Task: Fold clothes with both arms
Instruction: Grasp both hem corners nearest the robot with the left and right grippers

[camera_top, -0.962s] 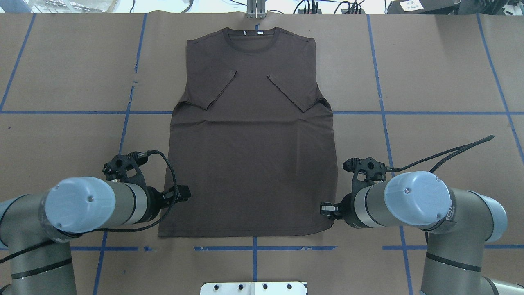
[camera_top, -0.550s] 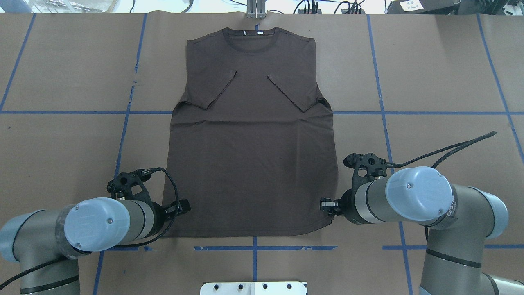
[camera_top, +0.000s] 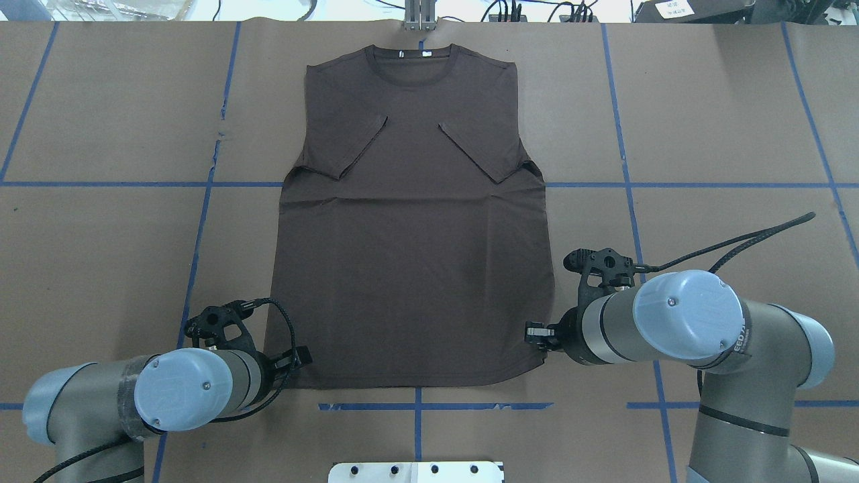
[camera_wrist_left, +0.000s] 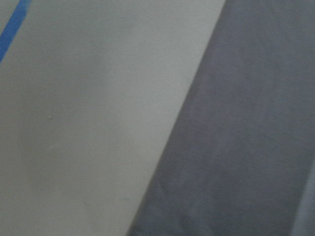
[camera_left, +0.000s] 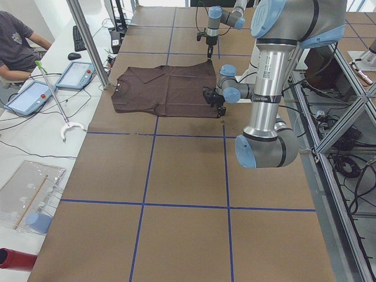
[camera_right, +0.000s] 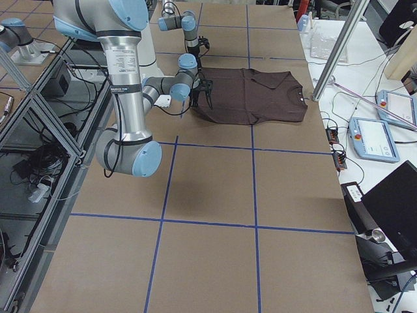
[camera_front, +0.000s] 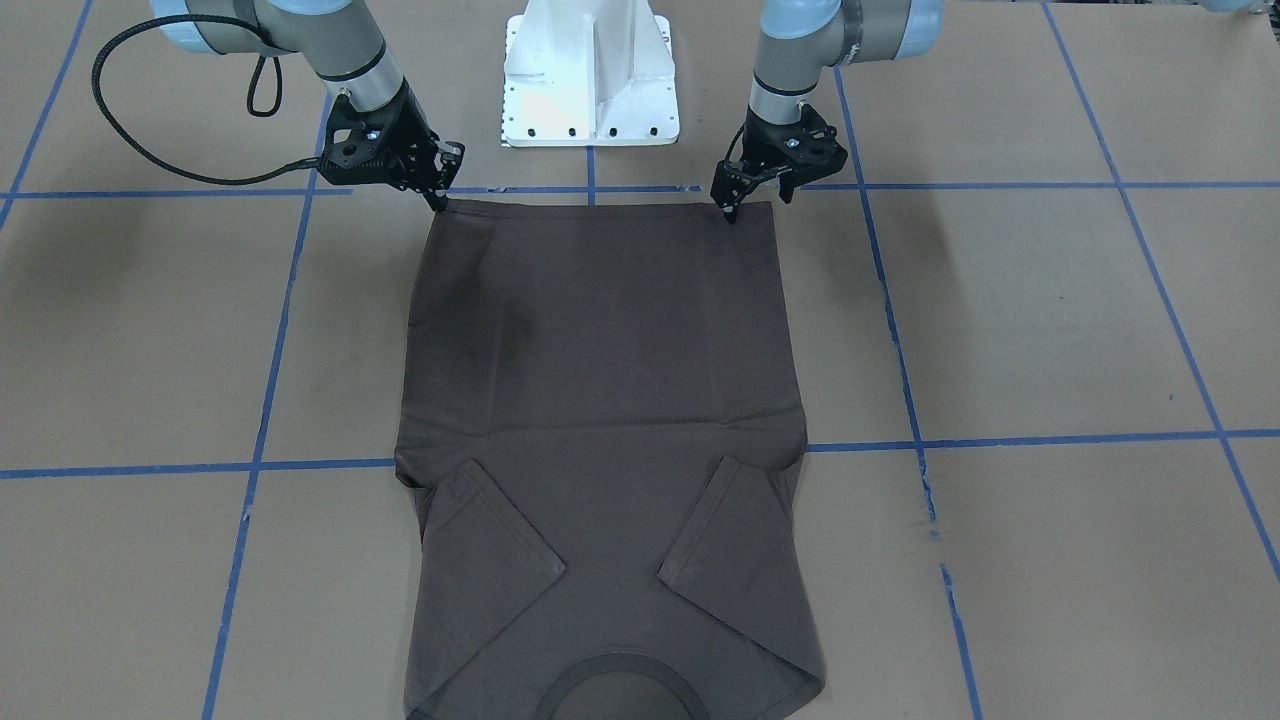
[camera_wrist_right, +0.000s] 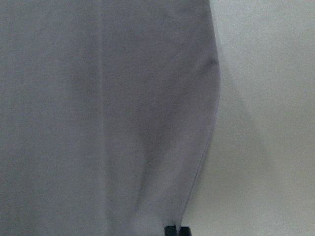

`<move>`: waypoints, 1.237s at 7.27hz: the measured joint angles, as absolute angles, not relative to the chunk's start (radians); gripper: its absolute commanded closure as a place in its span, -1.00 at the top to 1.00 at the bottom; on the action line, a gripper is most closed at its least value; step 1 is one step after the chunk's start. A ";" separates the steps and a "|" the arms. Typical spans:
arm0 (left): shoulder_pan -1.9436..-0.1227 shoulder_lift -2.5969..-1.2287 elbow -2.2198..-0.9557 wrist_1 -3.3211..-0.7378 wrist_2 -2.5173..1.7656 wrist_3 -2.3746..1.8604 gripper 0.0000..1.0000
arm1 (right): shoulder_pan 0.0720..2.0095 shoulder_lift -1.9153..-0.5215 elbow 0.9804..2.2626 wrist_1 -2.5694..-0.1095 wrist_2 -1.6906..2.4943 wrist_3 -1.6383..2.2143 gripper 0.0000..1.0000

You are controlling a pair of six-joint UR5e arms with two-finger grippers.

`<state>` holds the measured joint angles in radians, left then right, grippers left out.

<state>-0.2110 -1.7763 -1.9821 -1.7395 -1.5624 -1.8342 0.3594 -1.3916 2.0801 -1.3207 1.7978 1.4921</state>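
- Two arms bent low over the near edge of the table, wrists turned down toward the cloth.
- Left arm: enters from the robot's left, forearm lying almost level just above the table, wrist beside the near left corner of the garment.
- Left gripper: fingers spread apart, nothing between them; one fingertip down at the hem, just inside that corner. Wrist view shows only the cloth edge and bare table.
- Right arm: mirrors the other from the robot's right, elbow raised, forearm angled in toward the near right corner.
- Right gripper: narrow, fingertips nearly together in the wrist view, pinched on the near right corner of the cloth, which bows slightly inward there.
- T-shirt: dark grey-brown, spread flat at the table's middle, front up.
- Long axis: runs straight away from the robot; hem nearest the robot, collar at the far edge.
- Sleeves: both folded in over the chest, slanting toward the centre line.
- Blue tape lines: grid on the brown table cover, one passing under the garment at sleeve level.
- White pedestal: at the near edge, between the arms, apart from the hem.
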 measured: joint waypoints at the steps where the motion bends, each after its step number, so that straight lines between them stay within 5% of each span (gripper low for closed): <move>1: -0.211 -1.776 -1.979 -1.740 -1.560 -1.836 0.85 | 0.360 -1.391 2.080 -1.321 1.798 1.492 -1.00; 3: -0.210 -1.774 -1.980 -1.740 -1.560 -1.837 0.69 | 0.360 -1.391 2.080 -1.321 1.799 1.491 -1.00; 9: -0.195 -1.773 -1.980 -1.738 -1.560 -1.863 -0.39 | 0.362 -1.392 2.093 -1.322 1.799 1.493 -1.00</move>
<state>-0.1953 -1.7733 -1.9804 -1.7380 -1.5601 -1.8629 0.3620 -1.3920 2.0934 -1.3221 1.7994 1.4926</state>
